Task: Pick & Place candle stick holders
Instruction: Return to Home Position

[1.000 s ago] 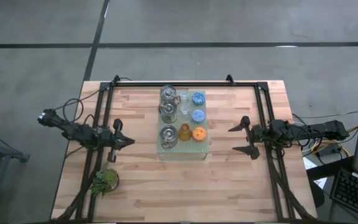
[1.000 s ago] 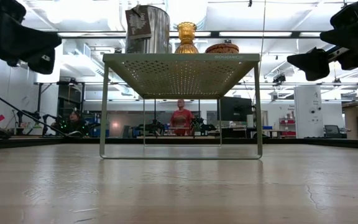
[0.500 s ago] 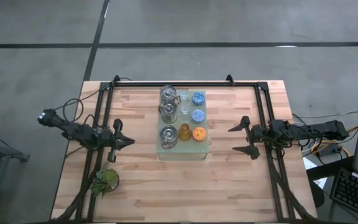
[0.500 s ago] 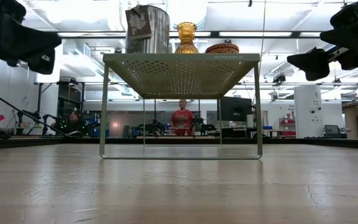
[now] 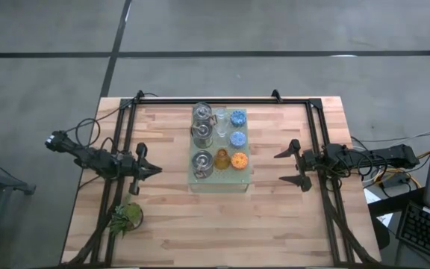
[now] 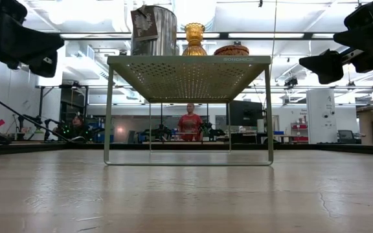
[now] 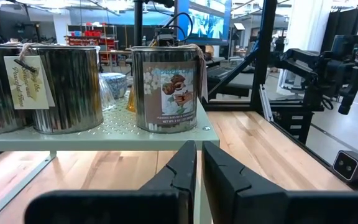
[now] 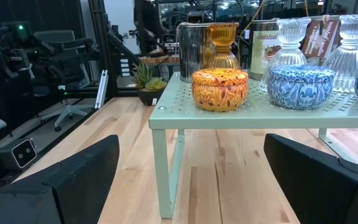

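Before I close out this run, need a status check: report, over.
Left gripper shut, empty, left of shelf. Right gripper open, empty, right of shelf. Candle stick holders all on shelf. Nothing blocking.

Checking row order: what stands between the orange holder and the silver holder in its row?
The amber holder stands between the orange holder and that silver holder on the green shelf, seen in the high view.

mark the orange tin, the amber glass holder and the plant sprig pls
orange tin (image 8: 220,91): right wrist view, patterned side wall.
amber glass holder (image 6: 194,33): low view, upper cup.
plant sprig (image 5: 126,217): high view, leaf cluster.
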